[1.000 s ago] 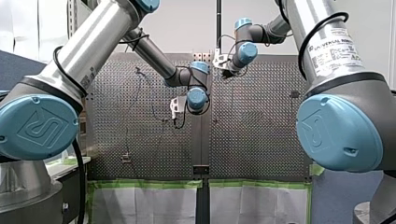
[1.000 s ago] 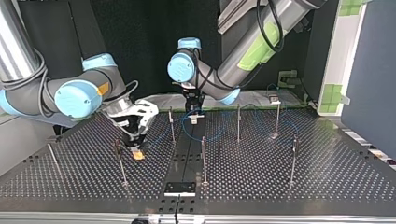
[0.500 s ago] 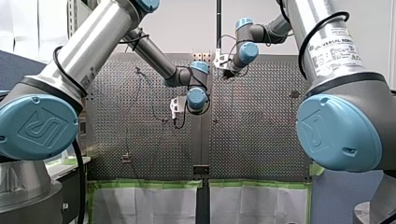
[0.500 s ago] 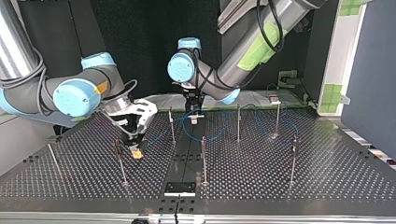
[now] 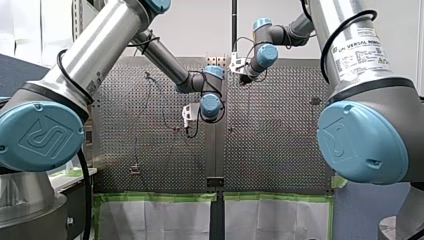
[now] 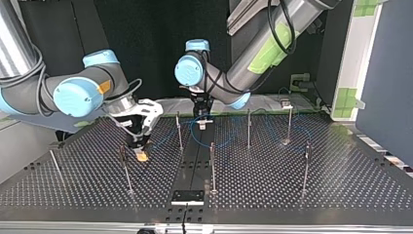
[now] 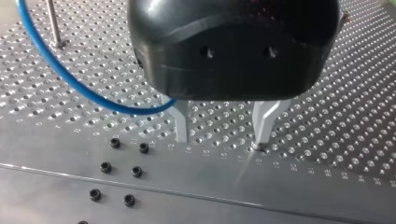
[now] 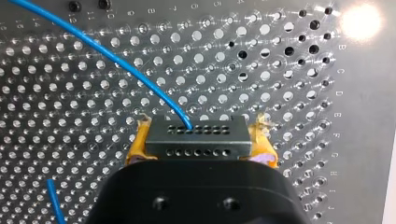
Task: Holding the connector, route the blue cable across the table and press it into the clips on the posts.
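Perforated table (image 6: pixel 272 190), posts (image 6: pixel 212 165) upright. R gripper (image 8: pixel 200 144) is clamped on connector (image 8: pixel 196 133) w/ yellow pads, low near top view's left. Cable (image 8: pixel 116 58) trails from it, slack across mid table. L gripper (image 7: pixel 222 135) has fingers apart, empty, just above the plate. Suggest: hold connector square, take slack out slowly, raise to clip height before pressing. Clips too small to read.

The perforated metal desk (image 6: pixel 263 185) has a solid strip (image 6: pixel 195 170) down its middle, and the middle post (image 6: pixel 212 165) stands at the strip's edge. Other thin posts (image 6: pixel 248 127) stand upright beside and behind the middle post. A blue cable (image 6: pixel 198 142) loops on the surface just behind it. A small dark plate (image 6: pixel 187 196) lies in front of it.
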You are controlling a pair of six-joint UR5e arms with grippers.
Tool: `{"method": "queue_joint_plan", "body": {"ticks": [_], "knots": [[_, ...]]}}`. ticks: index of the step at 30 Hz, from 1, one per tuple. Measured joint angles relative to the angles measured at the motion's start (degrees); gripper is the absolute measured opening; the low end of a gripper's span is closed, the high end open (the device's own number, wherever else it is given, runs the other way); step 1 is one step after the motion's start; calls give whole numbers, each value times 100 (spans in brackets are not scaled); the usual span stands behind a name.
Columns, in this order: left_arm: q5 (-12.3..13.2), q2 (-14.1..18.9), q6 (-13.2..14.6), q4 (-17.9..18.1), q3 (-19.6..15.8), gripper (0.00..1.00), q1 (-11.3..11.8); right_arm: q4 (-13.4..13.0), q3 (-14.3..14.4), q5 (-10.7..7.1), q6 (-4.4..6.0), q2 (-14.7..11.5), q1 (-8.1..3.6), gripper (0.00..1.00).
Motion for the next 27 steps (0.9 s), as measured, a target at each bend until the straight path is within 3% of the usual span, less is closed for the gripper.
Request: {"method": "queue_joint_plan", "body": {"ticks": [27], "knots": [[0,0,0,0,0,67,0,-7,173,10,0,-114,-3,0]]}}
